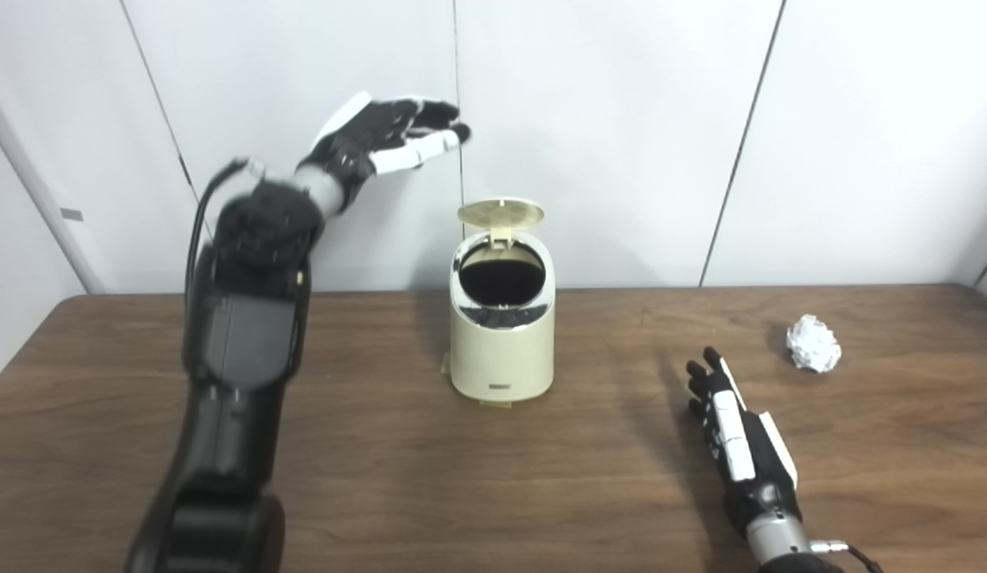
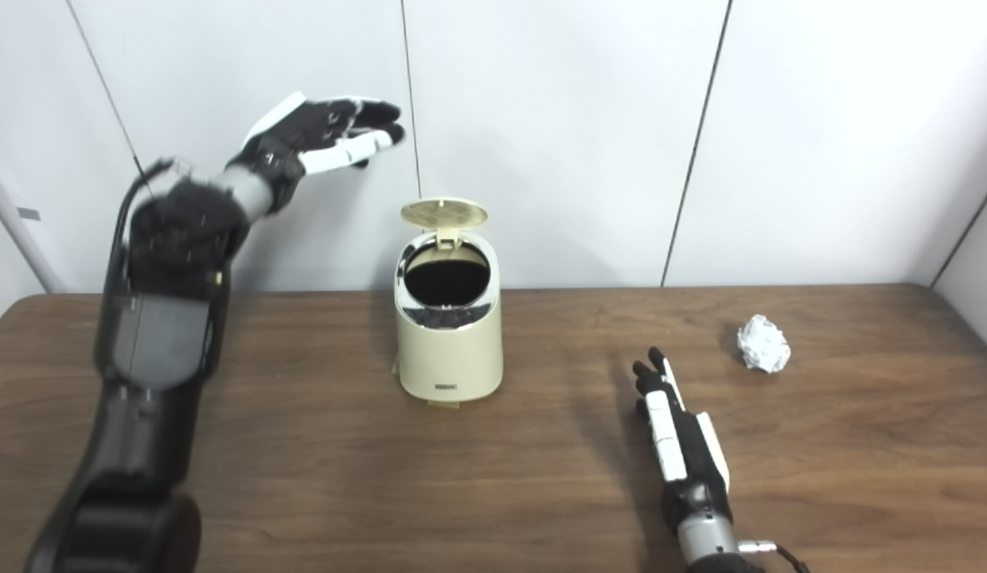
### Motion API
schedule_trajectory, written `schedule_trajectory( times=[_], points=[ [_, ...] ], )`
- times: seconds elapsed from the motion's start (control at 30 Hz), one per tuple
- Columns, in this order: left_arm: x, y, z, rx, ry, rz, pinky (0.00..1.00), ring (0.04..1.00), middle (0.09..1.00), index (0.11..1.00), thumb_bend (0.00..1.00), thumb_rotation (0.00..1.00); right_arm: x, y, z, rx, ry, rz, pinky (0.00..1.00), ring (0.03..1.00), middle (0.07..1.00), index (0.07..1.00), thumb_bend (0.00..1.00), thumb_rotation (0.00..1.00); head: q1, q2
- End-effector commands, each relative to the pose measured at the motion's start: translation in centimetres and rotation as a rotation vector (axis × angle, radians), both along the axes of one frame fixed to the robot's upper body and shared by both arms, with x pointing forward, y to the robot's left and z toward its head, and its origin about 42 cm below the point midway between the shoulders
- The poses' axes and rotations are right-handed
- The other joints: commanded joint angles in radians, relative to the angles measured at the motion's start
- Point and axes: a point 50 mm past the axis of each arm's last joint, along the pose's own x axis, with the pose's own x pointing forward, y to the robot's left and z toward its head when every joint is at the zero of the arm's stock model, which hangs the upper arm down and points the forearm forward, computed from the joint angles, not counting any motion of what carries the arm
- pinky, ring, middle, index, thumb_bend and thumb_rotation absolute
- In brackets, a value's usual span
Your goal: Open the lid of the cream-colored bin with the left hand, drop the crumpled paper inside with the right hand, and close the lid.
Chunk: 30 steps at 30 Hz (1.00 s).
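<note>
Left eye view shows the cream bin (image 1: 501, 342) standing mid-surface (image 1: 382, 477), its lid (image 1: 501, 212) tipped up and open. The left hand (image 1: 386, 142) hovers released above and left of it. The right hand (image 1: 736, 434) rests on its edge, empty, near the crumpled paper (image 1: 813, 343).

The inside of the bin (image 1: 501, 284) was lost in darkness, and both forearms were cut off by the bottom edge.
</note>
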Motion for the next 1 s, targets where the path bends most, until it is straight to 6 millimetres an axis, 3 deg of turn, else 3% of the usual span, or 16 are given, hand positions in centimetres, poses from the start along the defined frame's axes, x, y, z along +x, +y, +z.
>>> schedule_trajectory(
  times=[0.0,0.13,0.23,0.4,0.53,0.63,0.73,0.83,0.97],
  points=[
    [-1.0,0.6,1.5,-0.048,-0.070,0.010,0.86,0.894,0.897,0.913,0.37,0.68,0.4,0.5,0.5,0.016,-0.014,0.034,0.94,0.964,0.952,1.000,0.58,1.00,0.001,0.002],
    [-3.3,2.0,-1.5,-0.181,-0.064,0.054,0.90,0.921,0.918,0.929,0.37,0.74,0.4,0.4,0.6,0.011,-0.014,0.037,0.94,0.965,0.951,1.000,0.59,1.00,0.000,0.003],
    [-4.8,2.6,-3.3,-0.220,-0.066,0.095,0.92,0.930,0.924,0.935,0.37,0.86,0.4,0.3,0.6,0.010,-0.017,0.037,0.94,0.967,0.952,1.000,0.57,1.00,0.000,0.006],
    [-7.7,3.5,-6.1,-0.225,-0.083,0.141,0.90,0.918,0.921,0.941,0.40,0.92,0.8,0.1,0.9,0.022,-0.019,0.014,0.93,0.956,0.935,0.993,0.58,1.00,0.012,0.012],
    [-9.9,3.3,-8.7,-0.305,-0.043,0.184,0.90,0.908,0.912,0.921,0.42,0.88,1.0,-0.1,1.3,0.006,-0.062,0.015,0.91,0.950,0.932,0.988,0.58,1.00,0.016,0.017],
    [-11.4,3.2,-10.5,-0.353,-0.031,0.205,0.90,0.913,0.918,0.926,0.39,0.93,1.1,-0.2,1.7,0.006,-0.074,0.013,0.89,0.930,0.923,0.979,0.63,1.00,0.021,0.024],
    [-12.1,3.0,-11.9,-0.410,-0.026,0.221,0.92,0.925,0.939,0.930,0.42,0.97,1.2,-0.2,2.2,-0.022,-0.090,0.008,0.88,0.922,0.924,0.979,0.63,0.93,0.016,0.031],
    [-12.6,2.8,-13.4,-0.483,-0.013,0.258,0.93,0.952,0.960,0.942,0.47,1.00,1.3,-0.1,2.8,-0.064,-0.110,0.001,0.82,0.898,0.914,0.983,0.64,0.77,0.000,0.036],
    [-13.3,2.7,-15.3,-0.535,-0.011,0.278,0.97,0.976,0.976,0.986,0.54,0.95,1.7,0.1,3.7,-0.046,-0.136,0.004,0.80,0.895,0.911,0.976,0.66,0.60,-0.018,0.040]
  ],
)
